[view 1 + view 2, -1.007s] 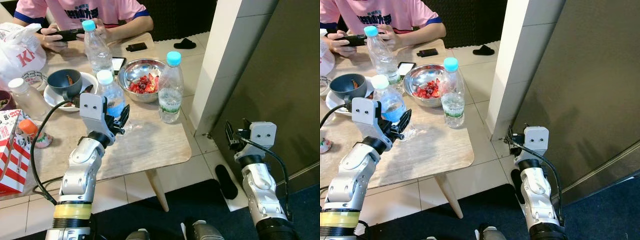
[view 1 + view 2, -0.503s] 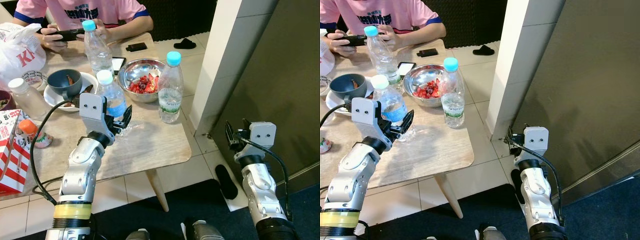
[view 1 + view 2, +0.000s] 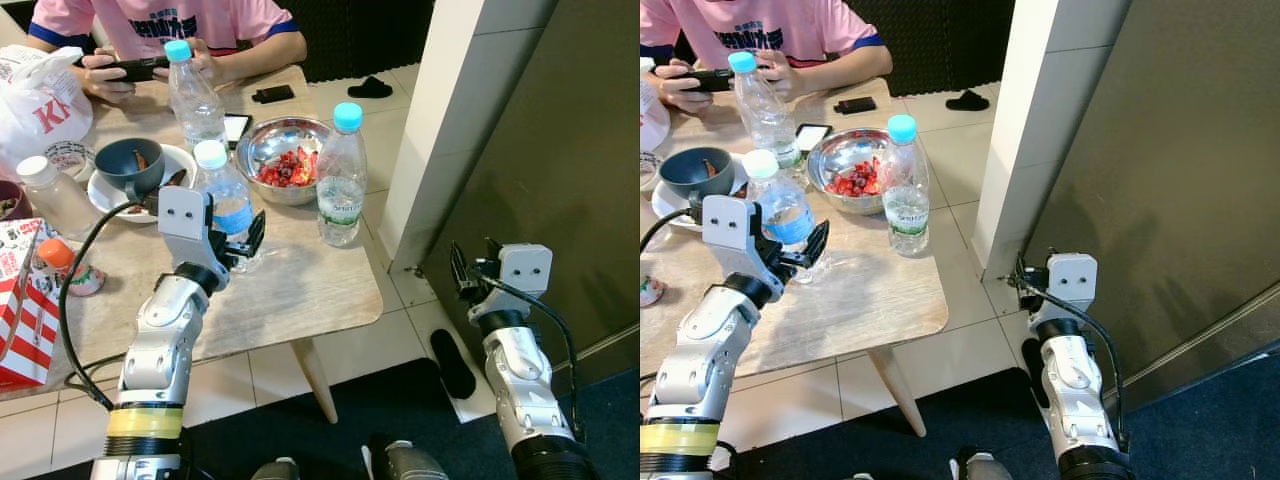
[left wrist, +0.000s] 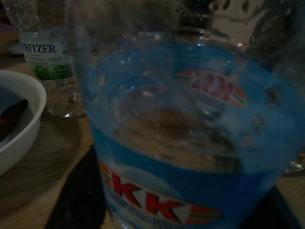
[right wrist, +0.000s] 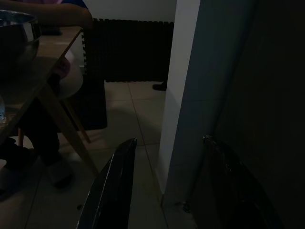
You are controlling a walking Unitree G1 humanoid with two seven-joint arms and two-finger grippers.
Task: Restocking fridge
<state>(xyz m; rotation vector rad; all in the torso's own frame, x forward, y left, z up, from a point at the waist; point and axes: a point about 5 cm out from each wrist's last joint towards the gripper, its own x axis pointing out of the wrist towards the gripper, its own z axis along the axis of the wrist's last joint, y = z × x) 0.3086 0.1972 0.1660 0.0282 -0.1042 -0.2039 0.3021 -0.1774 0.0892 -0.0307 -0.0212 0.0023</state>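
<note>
A clear water bottle with a blue KK label and white cap [image 3: 224, 196] stands upright on the wooden table [image 3: 290, 292]. My left gripper [image 3: 240, 236] is open, with its black fingers on either side of the bottle's lower part; in the left wrist view the bottle [image 4: 190, 143] sits very close between them. A Spritzer bottle with a blue cap [image 3: 342, 180] stands to the right, and a third bottle [image 3: 193, 95] is farther back. My right gripper [image 3: 472, 262] hangs open beside the table, near the white pillar [image 3: 450, 120].
A steel bowl of red food [image 3: 285, 150], a grey bowl on a white plate [image 3: 130, 165], a phone [image 3: 237, 125], a white bag [image 3: 40, 100] and a red-white carton [image 3: 15, 300] crowd the table. A person in pink [image 3: 160, 25] sits behind. A dark panel [image 3: 570, 170] stands at right.
My left gripper has stayed in place around the blue-label bottle. The right arm has not moved.
</note>
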